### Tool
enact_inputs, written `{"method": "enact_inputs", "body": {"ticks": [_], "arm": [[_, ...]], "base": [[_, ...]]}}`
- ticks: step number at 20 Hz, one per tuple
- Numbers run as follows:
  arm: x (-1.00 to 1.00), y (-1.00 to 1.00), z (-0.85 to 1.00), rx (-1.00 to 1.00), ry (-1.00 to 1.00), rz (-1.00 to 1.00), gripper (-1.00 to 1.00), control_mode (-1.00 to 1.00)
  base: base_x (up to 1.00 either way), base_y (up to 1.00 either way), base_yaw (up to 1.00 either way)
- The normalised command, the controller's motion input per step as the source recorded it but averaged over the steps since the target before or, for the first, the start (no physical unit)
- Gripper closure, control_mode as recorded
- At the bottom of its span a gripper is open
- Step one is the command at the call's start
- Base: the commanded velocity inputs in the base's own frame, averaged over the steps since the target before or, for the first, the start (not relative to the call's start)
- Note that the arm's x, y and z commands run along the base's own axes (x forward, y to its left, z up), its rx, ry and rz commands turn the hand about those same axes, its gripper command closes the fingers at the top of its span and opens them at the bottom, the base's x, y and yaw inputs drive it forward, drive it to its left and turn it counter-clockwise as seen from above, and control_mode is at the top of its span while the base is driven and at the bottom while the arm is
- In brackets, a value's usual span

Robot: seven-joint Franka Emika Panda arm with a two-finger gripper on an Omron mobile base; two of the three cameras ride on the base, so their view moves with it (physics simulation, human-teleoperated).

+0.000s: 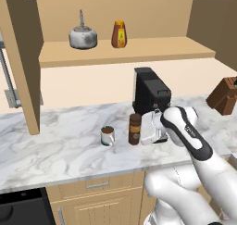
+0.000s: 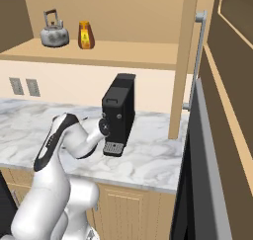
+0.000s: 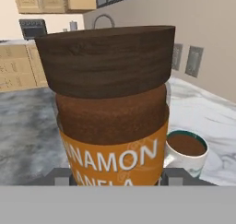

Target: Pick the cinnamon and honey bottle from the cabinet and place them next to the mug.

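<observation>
Cabinet (image 1: 125, 53) is up and beyond the jaws, well above them; its shelf board carries a grey kettle (image 1: 83, 36) and, just beside it, the honey bottle (image 1: 119, 34), both well apart from the gripper. Marble counter (image 1: 60, 145) lies directly under the jaws. Black coffee machine (image 1: 150, 92) stands just behind the gripper; a knife block (image 1: 224, 95) sits well off past the arm's side.

Gripper (image 1: 147, 129) is low over the counter, jaws pinching the cinnamon (image 1: 134, 129) at its lower body. In the hand view the cinnamon jar (image 3: 113, 108) sits between the two finger tips, label band at jaw level, dark cap above them. Jar is upright, base at or near the counter; cannot tell if it is touching. Mug (image 1: 107, 136) is just beyond the jar on the side away from the gripper, near but apart.

Handling, as a judgement: cinnamon is stiff, smooth-walled, light, tall and narrow, so tippy; the low-to-mid body grip across its width looks right, releasing with the base flat.

Honey bottle likely squat, rounded shoulders, slick label; best taken across the straight body below the shoulders, not the cap. The kettle right beside it crowds one jaw, so approach from the front with the jaws spanning side to side.
</observation>
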Motion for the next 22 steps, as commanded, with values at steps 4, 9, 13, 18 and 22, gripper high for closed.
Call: {"method": "enact_inputs", "body": {"ticks": [4, 9, 13, 18, 22], "arm": [[0.65, 0.00, -0.04, 0.00, -0.01, 0.04, 1.00, -1.00], [0.39, 0.00, 0.00, 0.00, 0.00, 0.00, 1.00, -1.00], [0.15, 0.01, -0.12, 0.00, 0.00, 0.00, 1.00, -1.00], [0.04, 0.08, -0.57, 0.00, 0.00, 0.00, 1.00, -1.00], [0.03, 0.11, -0.58, 0.00, -0.01, 0.00, 1.00, -1.00]], "base": [[0.00, 0.00, 0.00], [0.00, 0.00, 0.00], [0.00, 0.00, 0.00], [0.00, 0.00, 0.00], [0.00, 0.00, 0.00]]}}
